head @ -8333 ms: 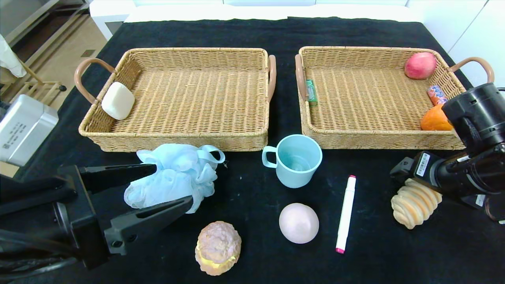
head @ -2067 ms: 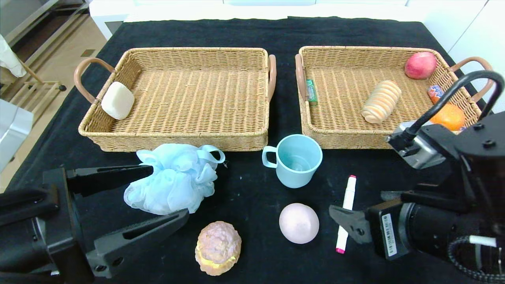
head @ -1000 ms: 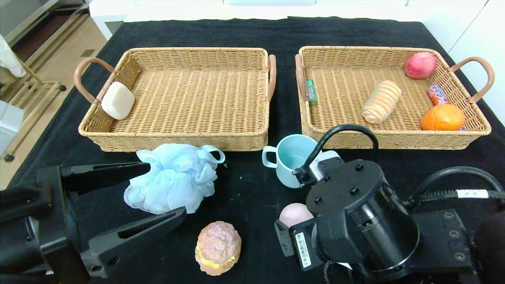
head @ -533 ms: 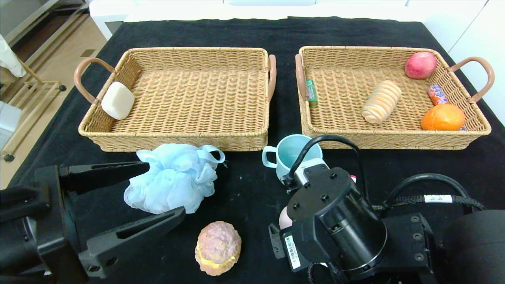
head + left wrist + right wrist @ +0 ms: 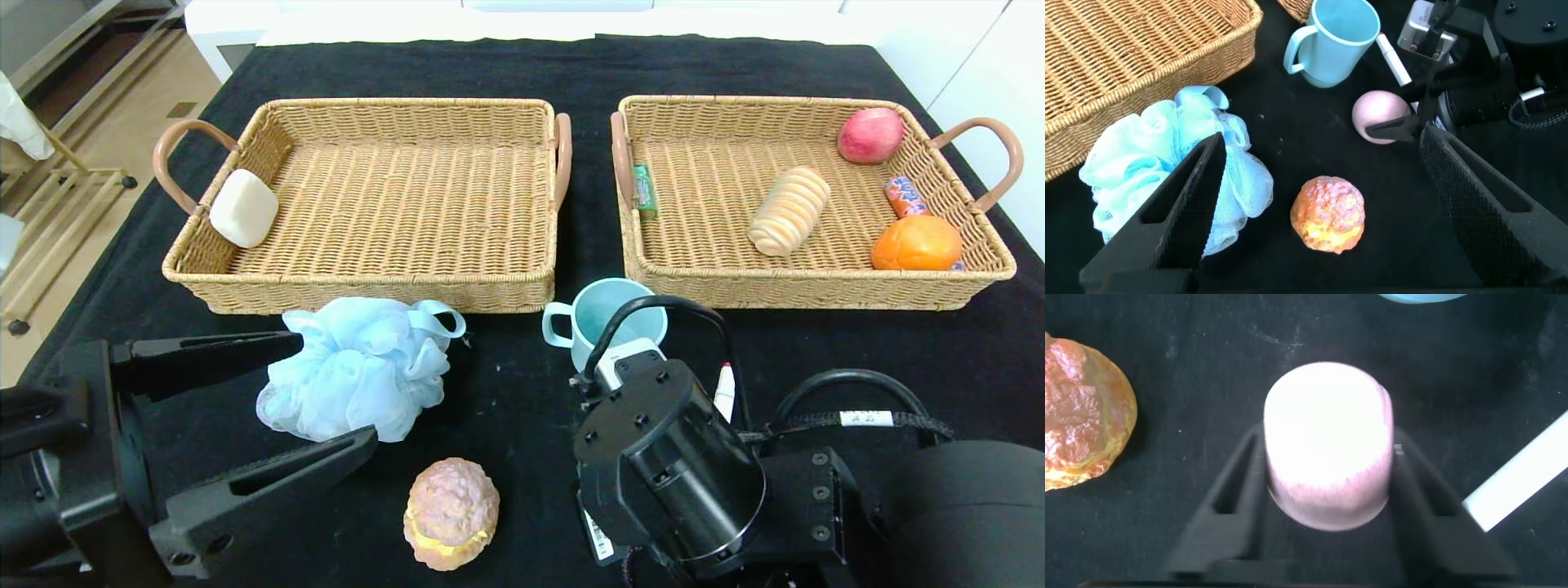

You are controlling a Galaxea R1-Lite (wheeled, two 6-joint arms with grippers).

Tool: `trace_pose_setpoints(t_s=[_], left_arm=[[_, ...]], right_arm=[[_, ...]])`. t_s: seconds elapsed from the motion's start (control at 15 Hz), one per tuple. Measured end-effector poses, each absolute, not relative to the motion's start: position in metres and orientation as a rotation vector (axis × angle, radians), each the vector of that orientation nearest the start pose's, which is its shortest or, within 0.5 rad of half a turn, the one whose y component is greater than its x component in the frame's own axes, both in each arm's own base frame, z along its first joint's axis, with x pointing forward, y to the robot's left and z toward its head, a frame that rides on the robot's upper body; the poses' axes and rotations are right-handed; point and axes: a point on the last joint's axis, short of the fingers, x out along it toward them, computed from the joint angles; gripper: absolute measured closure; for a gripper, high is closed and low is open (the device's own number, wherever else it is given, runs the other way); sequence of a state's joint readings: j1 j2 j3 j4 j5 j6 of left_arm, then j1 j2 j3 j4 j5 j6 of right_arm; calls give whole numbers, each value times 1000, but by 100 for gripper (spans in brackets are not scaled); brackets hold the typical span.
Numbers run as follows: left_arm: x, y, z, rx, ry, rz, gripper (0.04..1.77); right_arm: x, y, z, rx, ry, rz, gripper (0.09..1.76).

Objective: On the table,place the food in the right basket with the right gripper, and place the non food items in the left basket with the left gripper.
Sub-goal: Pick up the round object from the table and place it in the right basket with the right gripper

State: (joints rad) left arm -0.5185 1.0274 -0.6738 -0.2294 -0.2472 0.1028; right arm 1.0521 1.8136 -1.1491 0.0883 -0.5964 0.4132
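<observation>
My right gripper (image 5: 1327, 449) is shut on a pale pink round bun (image 5: 1327, 441), its sides pressed flat between the fingers, low over the black table. In the head view the right wrist (image 5: 665, 469) hides the bun. The bun also shows in the left wrist view (image 5: 1378, 114). My left gripper (image 5: 336, 390) is open at the near left, with the light blue bath pouf (image 5: 355, 367) by its fingertips. A brown cream puff (image 5: 451, 512) lies in front of it. The left basket (image 5: 367, 290) holds a white soap (image 5: 243, 208). The right basket (image 5: 816, 292) holds a spiral bread (image 5: 789, 211).
A light blue mug (image 5: 608, 314) stands behind the right wrist, and a white marker (image 5: 724, 390) lies beside it. The right basket also holds an apple (image 5: 870, 135), an orange (image 5: 916, 242), a candy (image 5: 904, 196) and a green packet (image 5: 644, 192).
The spiral bread went from the table into the right basket. My right arm then swung left over the pink bun, came down and closed on it. The left gripper drifted left slightly.
</observation>
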Motion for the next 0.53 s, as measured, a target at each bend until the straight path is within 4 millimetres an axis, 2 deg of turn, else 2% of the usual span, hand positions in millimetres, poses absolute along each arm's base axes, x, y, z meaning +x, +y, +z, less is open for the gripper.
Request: trace_pose_setpoints(t_s=[0.13, 0.2, 0.27, 0.53], left_arm=[[115, -72, 255, 115, 85, -770, 9], [115, -72, 255, 117, 84, -770, 9], [115, -72, 255, 120, 82, -770, 9], [115, -72, 255, 123, 83, -771, 9]], right_arm=[[174, 279, 175, -161, 587, 315, 116], [174, 279, 175, -160, 587, 315, 156], [174, 279, 175, -160, 587, 314, 170], [174, 279, 175, -157, 590, 312, 170]])
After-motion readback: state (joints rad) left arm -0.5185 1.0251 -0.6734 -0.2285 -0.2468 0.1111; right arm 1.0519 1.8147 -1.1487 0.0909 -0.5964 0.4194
